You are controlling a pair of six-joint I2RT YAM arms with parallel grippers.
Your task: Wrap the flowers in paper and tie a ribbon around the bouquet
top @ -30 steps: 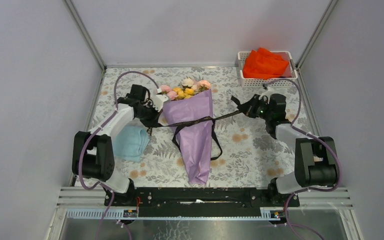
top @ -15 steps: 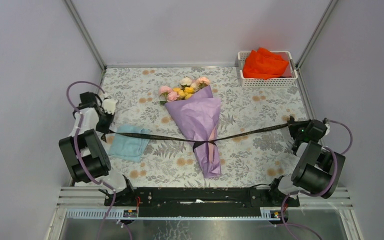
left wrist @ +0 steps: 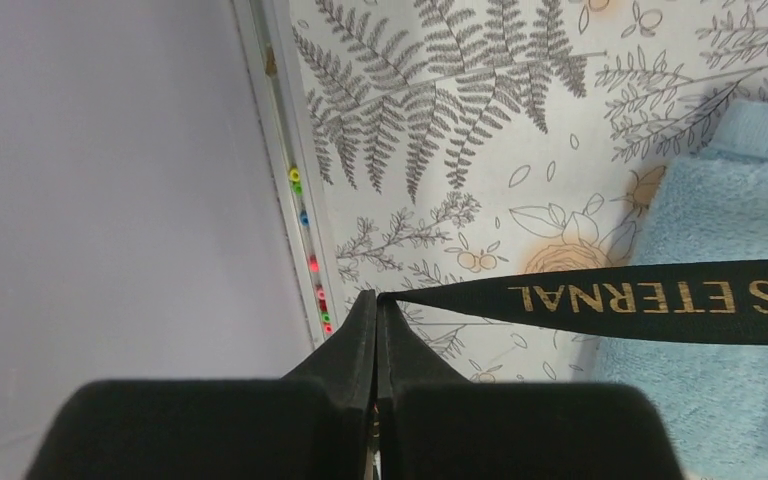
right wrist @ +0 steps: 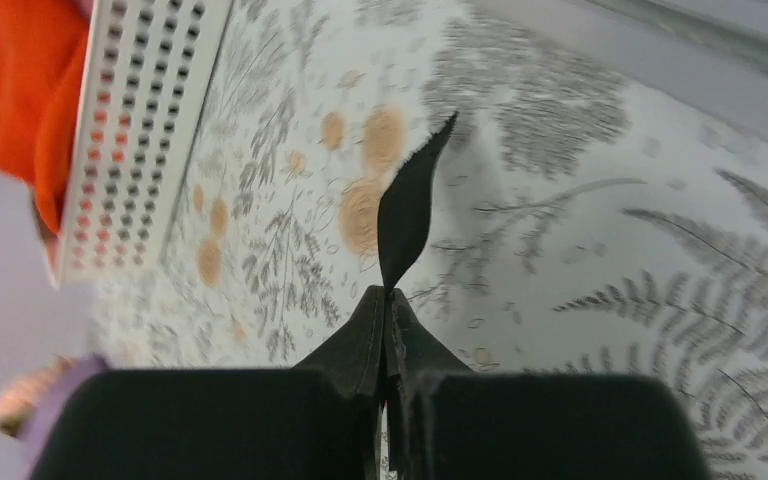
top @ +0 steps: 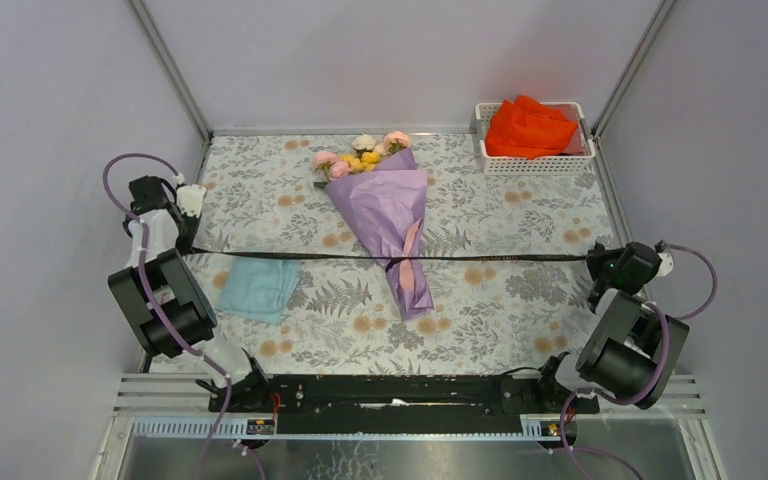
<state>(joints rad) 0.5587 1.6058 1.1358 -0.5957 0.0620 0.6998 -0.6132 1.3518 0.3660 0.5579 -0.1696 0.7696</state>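
Observation:
The bouquet lies on the floral table in the top view: pink, yellow and white flowers stick out of a purple paper cone with pink showing near its narrow end. The black ribbon runs taut and straight across the table and cinches the cone low down. At the far left my left gripper is shut on one ribbon end, and its wrist view shows the ribbon, with gold letters, leaving the left gripper. At the far right my right gripper is shut on the other end; a short ribbon tail pokes past the right gripper.
A light blue folded cloth lies under the ribbon's left half. A white basket with an orange cloth stands at the back right. The enclosure walls stand close beside both grippers.
Both arms have swung outward to the table's sides, pulling the loose ribbon loop tight into a straight line round the cone. The bouquet has shifted back and tilted.

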